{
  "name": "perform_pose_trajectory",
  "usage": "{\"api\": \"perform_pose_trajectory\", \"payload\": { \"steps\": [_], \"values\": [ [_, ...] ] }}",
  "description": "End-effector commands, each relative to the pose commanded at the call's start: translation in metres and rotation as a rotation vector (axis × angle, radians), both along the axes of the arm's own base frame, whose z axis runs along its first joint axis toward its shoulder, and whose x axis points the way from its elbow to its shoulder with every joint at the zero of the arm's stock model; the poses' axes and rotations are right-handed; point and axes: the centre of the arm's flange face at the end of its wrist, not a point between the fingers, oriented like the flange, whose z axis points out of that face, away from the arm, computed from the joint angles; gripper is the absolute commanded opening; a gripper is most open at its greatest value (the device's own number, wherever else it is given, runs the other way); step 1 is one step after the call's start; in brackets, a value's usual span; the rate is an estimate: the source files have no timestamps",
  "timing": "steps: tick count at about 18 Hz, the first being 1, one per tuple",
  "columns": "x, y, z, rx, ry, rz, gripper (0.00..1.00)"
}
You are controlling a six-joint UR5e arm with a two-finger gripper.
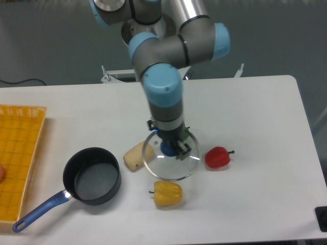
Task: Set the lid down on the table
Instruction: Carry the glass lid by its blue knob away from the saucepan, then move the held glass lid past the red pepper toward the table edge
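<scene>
A: What's the setting?
B: A white desk with rounded corners, a dark grey wall behind it. One arm reaches down over the middle.

A: Where's the lid?
B: Held by its blue knob, with the red pepper just to its right and the yellow pepper just below it. The glass disc sits roughly level. Its rim hangs well above the desk.

A: And the fingers?
B: Closed on the knob; the gripper points straight down onto it.

A: Anything under the glass?
B: A green pepper shows only as a sliver at the lid's upper right edge, mostly hidden by the gripper. A pale potato-like piece lies at the lid's left edge, partly overlapped by it.

A: The pan?
B: The dark saucepan stands uncovered at the lower left, well apart from the lid, blue handle pointing to the near left corner. A yellow mesh tray lies at the left edge.
</scene>
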Motion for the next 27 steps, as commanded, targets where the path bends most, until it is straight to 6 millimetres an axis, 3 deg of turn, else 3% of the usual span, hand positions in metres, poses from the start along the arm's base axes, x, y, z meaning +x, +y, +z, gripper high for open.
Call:
{"api": "perform_pose_trajectory", "payload": {
  "steps": [8, 13, 18, 27],
  "values": [
    [-0.051, -0.059, -0.016, -0.02, -0.029, -0.035, 0.63],
    [-0.053, -0.098, -0.023, -0.032, -0.048, -0.071, 0.63],
    [-0.052, -0.117, -0.027, -0.026, -0.064, -0.094, 0.63],
    [-0.075, -0.17, -0.039, 0.019, -0.044, -0.172, 0.63]
  ]
}}
